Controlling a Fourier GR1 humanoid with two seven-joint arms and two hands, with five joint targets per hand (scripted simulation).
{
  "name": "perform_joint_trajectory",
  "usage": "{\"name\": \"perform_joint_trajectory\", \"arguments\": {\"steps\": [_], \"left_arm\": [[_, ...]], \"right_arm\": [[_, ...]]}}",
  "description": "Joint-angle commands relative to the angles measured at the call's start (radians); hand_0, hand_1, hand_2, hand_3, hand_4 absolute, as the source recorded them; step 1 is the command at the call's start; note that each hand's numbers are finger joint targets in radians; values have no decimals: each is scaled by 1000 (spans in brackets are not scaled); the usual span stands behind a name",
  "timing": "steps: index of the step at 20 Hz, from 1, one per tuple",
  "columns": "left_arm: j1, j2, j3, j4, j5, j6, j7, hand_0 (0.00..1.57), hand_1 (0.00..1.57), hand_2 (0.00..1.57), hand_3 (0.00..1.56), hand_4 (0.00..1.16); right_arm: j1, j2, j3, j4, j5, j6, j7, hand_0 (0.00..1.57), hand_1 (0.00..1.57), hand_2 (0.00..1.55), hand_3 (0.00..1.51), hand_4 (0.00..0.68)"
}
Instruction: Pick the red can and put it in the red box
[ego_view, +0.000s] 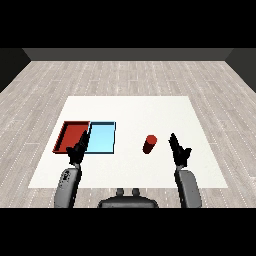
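The red can (149, 144) stood upright on the white surface (135, 112), alone and not held. The red tray (71, 136) lay flat well to its left, at the surface's left side.

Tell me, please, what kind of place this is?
Probably a bare test room for tabletop sorting: a white table on a grey plank floor, with only a red tray, a blue tray and a red can on it.

a light blue tray (101, 138) lies on the white table (150, 110).
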Motion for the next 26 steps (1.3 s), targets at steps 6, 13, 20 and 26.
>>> {"name": "perform_joint_trajectory", "arguments": {"steps": [6,13,20,26], "left_arm": [[-36,-6,15,107,-11,-33,-120,0,0,0,0,0],[-15,-87,14,-24,22,-31,-443,0,0,0,0,0],[12,-77,45,15,47,-68,-534,0,0,0,0,0],[2,-58,52,-26,56,-78,-471,0,0,0,0,0]], "right_arm": [[154,-195,-185,-79,-169,244,-138,0,0,0,0,0],[87,-224,-263,-34,-306,419,-378,0,0,0,0,0],[50,-181,-266,44,-245,428,-438,0,0,0,0,0],[94,-158,-286,-2,-242,442,-413,0,0,0,0,0]]}}
